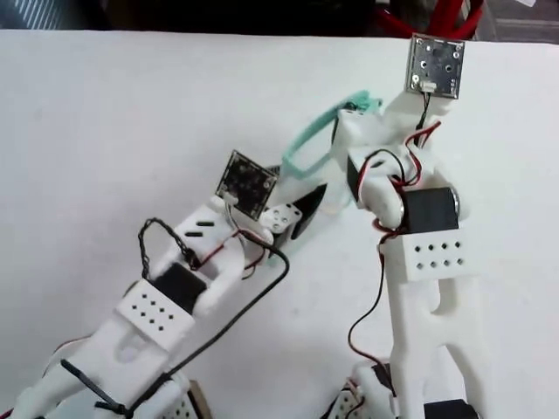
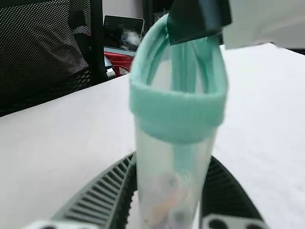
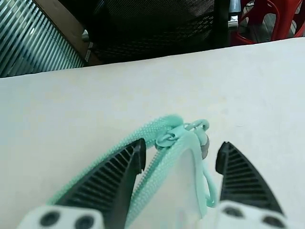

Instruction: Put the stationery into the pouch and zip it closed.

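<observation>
A translucent pouch [image 1: 301, 153] with a mint-green zipper rim lies on the white table [image 1: 105, 131] between the two arms. My left gripper [image 1: 306, 208] is shut on one end of it. In the left wrist view the pouch [image 2: 176, 109] stands between the black fingers [image 2: 102, 195], mouth gaping, with blurred coloured stationery [image 2: 167, 212] inside. My right gripper [image 1: 347, 127] sits at the far end. Its fingers [image 3: 119, 167] straddle the pouch [image 3: 176, 176] there, open, with the zipper pull [image 3: 183, 130] just ahead of the right gripper [image 3: 182, 144]. The right gripper's finger [image 2: 198, 19] also shows at the pouch's top.
The table's far edge [image 1: 218, 33] runs along the top of the high view. Beyond it stand a black mesh chair [image 3: 157, 24] and red items [image 1: 437, 17]. Bare table stretches to the left of the arms. Loose black cables [image 1: 262, 297] hang off both arms.
</observation>
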{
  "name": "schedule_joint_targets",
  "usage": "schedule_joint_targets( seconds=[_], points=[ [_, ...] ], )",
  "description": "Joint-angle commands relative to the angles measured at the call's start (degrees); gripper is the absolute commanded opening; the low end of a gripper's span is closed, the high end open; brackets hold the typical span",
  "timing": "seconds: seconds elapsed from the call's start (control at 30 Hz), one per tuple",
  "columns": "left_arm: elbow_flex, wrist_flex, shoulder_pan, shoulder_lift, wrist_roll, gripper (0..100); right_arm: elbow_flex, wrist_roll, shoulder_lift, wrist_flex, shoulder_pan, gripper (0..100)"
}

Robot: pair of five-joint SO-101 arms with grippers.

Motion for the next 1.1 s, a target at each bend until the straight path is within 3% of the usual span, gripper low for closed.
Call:
schedule_joint_targets(
  seconds=[0.0, 0.1, 0.23, 0.33, 0.47, 0.67, 0.8, 0.93, 1.07],
  points=[
    [-0.26, -1.05, -0.75, 0.04, 0.35, 8, 0.44, 0.7, 0.13, 0.22, 1.8, 24.0],
    [-0.7, -1.14, -1.1, 0.04, 0.26, 3, -3.16, 0.7, -2.68, 1.36, 8.22, 24.0],
    [-0.62, -1.14, -1.1, 0.13, 0.26, 3, -7.3, 1.14, -8.57, 4.18, 17.98, 24.0],
    [-0.44, -1.14, -1.1, 0.13, 0.26, 3, -7.3, 9.67, -13.49, 6.64, 20.7, 23.8],
    [-0.35, -1.14, -1.1, 0.13, 0.26, 3, -3.34, 21.54, -19.38, 4.26, 20.97, 23.8],
    [-0.35, -1.14, -1.1, 0.13, 0.26, 3, 10.81, 22.15, -24.22, -7.43, 20.62, 23.7],
    [-0.44, -1.14, -1.1, 0.13, 0.26, 3, 13.71, 23.3, -24.22, -8.4, 18.86, 23.7],
    [-0.53, -1.14, -1.1, 0.13, 0.26, 3, 12.31, 29.98, -15.08, -9.89, 17.27, 23.7],
    [-0.35, -1.14, -1.1, 0.13, 0.26, 3, 8.09, 30.24, -0.31, -10.07, 18.24, 23.7]
  ],
)
